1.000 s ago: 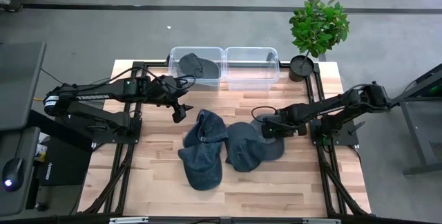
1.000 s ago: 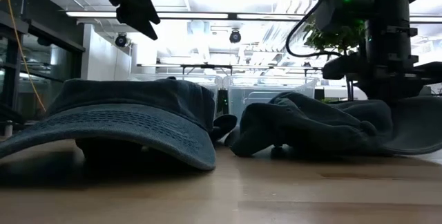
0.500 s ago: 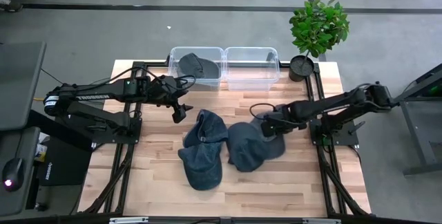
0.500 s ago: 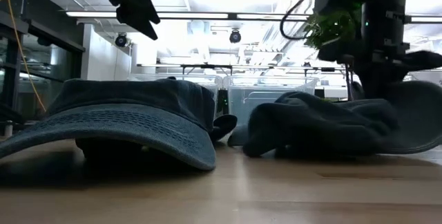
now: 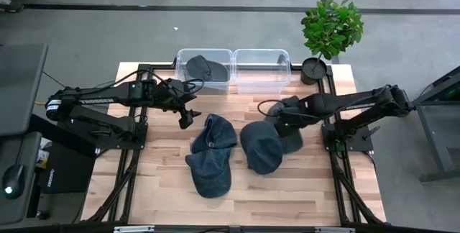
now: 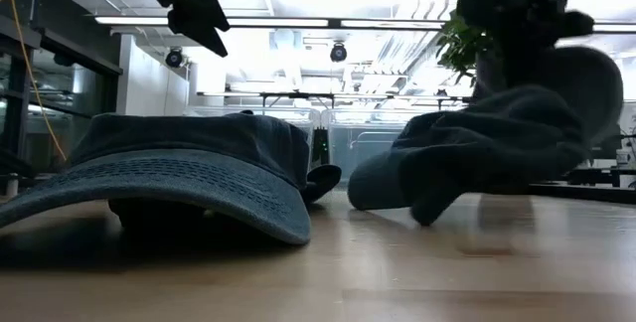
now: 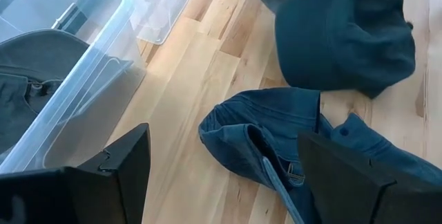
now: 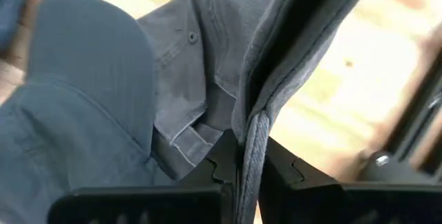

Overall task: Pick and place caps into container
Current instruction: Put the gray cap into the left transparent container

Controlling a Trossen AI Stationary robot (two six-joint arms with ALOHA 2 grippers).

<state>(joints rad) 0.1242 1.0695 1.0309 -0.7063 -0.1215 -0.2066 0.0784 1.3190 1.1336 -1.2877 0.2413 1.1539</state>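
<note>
My right gripper (image 5: 282,124) is shut on a grey-blue cap (image 5: 267,143) right of the table's middle and holds it raised (image 6: 497,133). My left gripper (image 5: 187,118) hangs open and empty above the table, near the left clear container (image 5: 181,75). A grey cap (image 5: 202,67) lies inside that container. Two more caps lie heaped on the table between the arms: a bluer one (image 5: 214,132) and, nearer the front, a duller one (image 5: 210,174) with its brim flat on the wood. My right gripper pinches a thick stitched edge (image 8: 250,137) of the cap between its two fingers, coming from above and pointing steeply down. The cap hangs bunched below and beside the fingers. Its rounded darker part (image 5: 260,152) reaches down to the table; whether it rests there I cannot tell.
A second clear container (image 5: 262,70) stands beside the first at the far edge. A potted plant (image 5: 330,32) stands at the far right corner. Bare wood (image 5: 215,208) lies along the near edge of the table.
My right gripper has risen and rolled at the wrist, drawing the cap's held edge up off the table. The cap has bunched up and shifted a little toward the far edge, while its lower part stays down by the wood.
</note>
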